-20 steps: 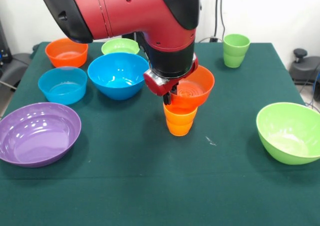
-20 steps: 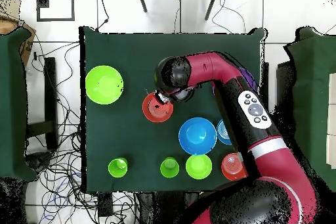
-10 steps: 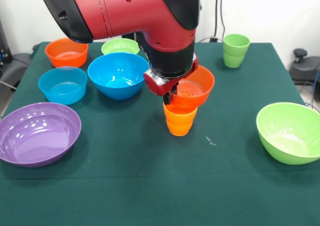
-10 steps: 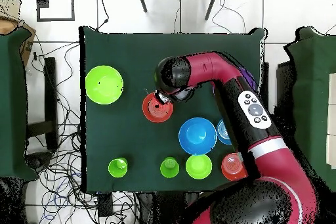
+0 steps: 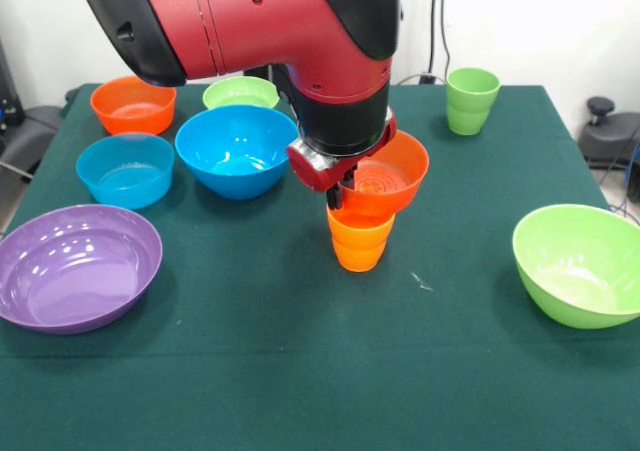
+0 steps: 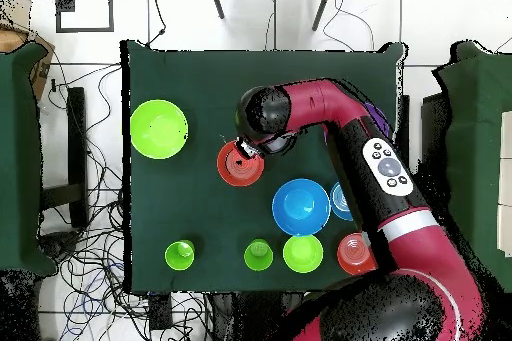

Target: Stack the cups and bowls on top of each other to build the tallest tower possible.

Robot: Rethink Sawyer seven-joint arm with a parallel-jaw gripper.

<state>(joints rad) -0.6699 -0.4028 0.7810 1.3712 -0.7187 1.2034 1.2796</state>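
The gripper (image 5: 342,186) pinched the rim of the orange bowl (image 5: 385,176), which sat on the orange cup (image 5: 360,239); a sideways pull at release could have tipped this small tower.

Front view: arm (image 5: 260,31) cut off by the top edge; its upper links are out of frame. Gripper (image 5: 338,186) mostly buried under the red wrist housing; its fingers are closed on the rim of the orange bowl (image 5: 385,179). That bowl hides the mouth of the orange cup (image 5: 360,239) beneath it. Small lime bowl (image 5: 241,93) partly behind the blue bowl (image 5: 238,149) and the arm. Large lime bowl (image 5: 580,263) clipped by the right edge, purple bowl (image 5: 76,264) by the left edge.

Overhead view: purple bowl almost wholly under the arm. Light blue bowl (image 6: 339,200) half covered by the arm. The green cup behind the arm in the front view is visible here.
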